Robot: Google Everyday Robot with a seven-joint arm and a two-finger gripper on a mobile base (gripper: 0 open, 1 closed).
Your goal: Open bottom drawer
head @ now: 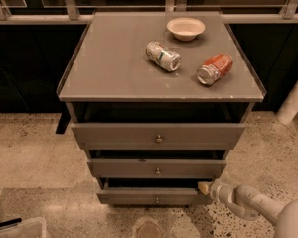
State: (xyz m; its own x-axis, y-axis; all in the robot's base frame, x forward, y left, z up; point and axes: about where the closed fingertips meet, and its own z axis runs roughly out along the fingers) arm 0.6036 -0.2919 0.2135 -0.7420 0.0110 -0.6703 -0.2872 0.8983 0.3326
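Three grey drawers are stacked in the cabinet, each front standing slightly out from the carcass. The bottom drawer (154, 196) is found lowest, just above the floor (35, 152), with a dark gap showing above its thin flat front. The gripper (204, 187) is placed at the upper right corner of that front, well apart from the small round knob (156, 200) at its middle. Whether the gripper is open or closed cannot be told.

Risks, as judged:
- A pull applied at one corner is likely to skew the drawer on its runners, and binding may result.
- Little purchase is offered by a smooth, thin edge, so a slip off the corner is to be expected if the hold is shallow.
- The middle drawer (157, 167) sits close above and may be knocked or dragged along.
- The silver-green can (163, 56) and the red can (215, 69), both lying on their sides on the cabinet top (114, 63), could be set rolling by a jolt.

Materials:
- Fronts and top: matte grey, flat, hard-looking.
- Knobs: metal, rounded, faintly shiny.
- Bowl (186, 28): pale, shallow, round.
- Floor: speckled, stone-like.
- Arm (248, 205): white, smooth, tubular.
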